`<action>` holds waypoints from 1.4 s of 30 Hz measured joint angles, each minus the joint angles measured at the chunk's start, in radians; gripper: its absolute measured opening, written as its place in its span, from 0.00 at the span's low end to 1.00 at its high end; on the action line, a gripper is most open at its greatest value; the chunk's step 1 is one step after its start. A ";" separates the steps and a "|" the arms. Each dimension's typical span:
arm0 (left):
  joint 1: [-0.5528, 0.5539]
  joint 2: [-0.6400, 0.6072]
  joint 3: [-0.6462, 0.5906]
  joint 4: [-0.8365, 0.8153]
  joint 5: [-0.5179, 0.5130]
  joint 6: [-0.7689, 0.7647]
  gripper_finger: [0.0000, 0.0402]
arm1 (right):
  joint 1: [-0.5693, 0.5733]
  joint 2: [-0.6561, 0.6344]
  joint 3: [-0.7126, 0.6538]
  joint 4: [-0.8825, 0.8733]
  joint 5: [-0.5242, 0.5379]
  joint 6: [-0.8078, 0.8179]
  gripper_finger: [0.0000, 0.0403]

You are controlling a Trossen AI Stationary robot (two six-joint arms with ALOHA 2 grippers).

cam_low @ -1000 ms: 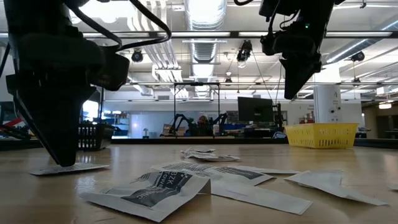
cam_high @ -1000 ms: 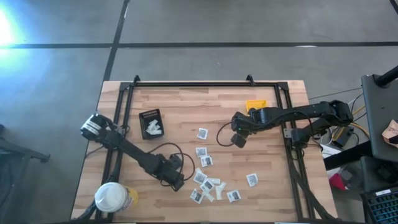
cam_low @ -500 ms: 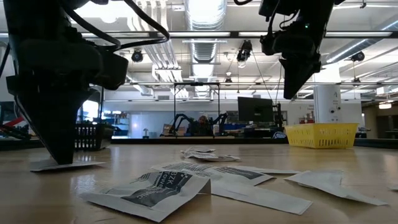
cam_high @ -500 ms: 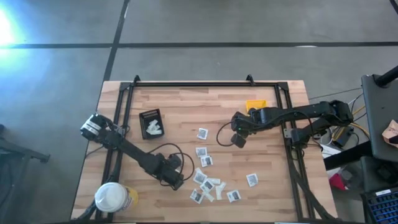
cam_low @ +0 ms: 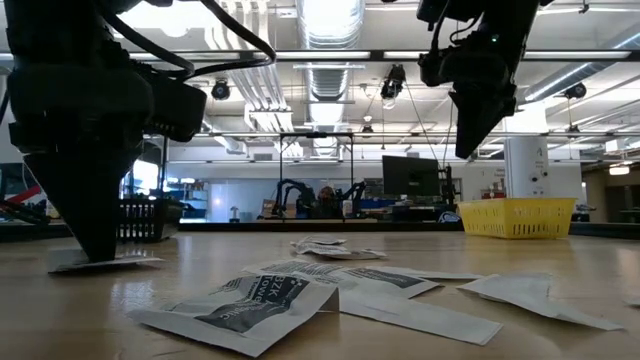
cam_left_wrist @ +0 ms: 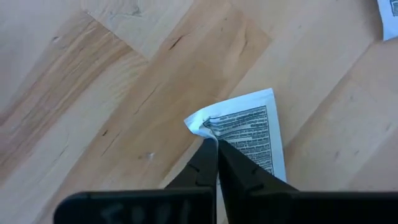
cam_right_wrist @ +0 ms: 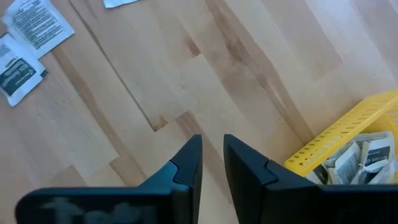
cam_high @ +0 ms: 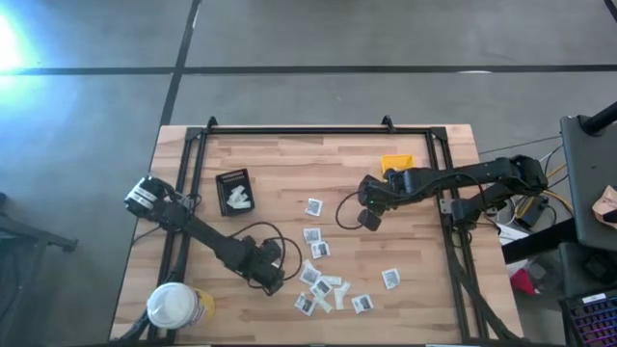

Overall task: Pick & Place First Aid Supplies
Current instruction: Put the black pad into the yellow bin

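Several small white packets with dark print, the first aid supplies (cam_high: 323,281), lie scattered flat on the wooden table (cam_high: 289,164); the low view shows them up close (cam_low: 250,300). My left gripper (cam_high: 276,283) stands at the left edge of that scatter. It is down at the table top and shut on one printed packet (cam_left_wrist: 249,134), which also shows under the fingers in the low view (cam_low: 100,263). My right gripper (cam_high: 369,220) hangs well above the table near the yellow bin (cam_high: 396,163). A narrow gap shows between its fingers (cam_right_wrist: 212,155), with nothing in it. My left gripper pinches a corner of the packet (cam_left_wrist: 204,124) between its two fingertips. The fingers come from above, pointing steeply down. That corner is crumpled and raised at the fingertips, while the rest of the packet lies flat on the table.
The yellow bin (cam_right_wrist: 348,143) holds some packets. A black tray (cam_high: 234,191) with white pieces sits at the left back. A white-lidded yellow tub (cam_high: 175,306) stands at the near left corner. Cables loop from the arms near the grippers.
My left gripper has stayed in place and shut on the packet under it. The packet's loose end has drawn in toward the fingers, and the pinched corner has crumpled up.
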 joint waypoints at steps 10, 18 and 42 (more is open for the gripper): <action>-0.003 -0.054 0.014 0.000 -0.198 0.079 0.00 | 0.134 0.000 -0.006 0.118 0.001 0.000 0.13; -0.003 -0.066 0.016 0.018 -0.374 0.101 0.00 | 0.286 0.000 -0.014 0.280 0.021 0.000 0.13; 0.044 -0.087 0.018 0.434 -0.607 0.470 0.00 | 0.499 0.001 -0.132 0.624 0.187 -0.014 0.13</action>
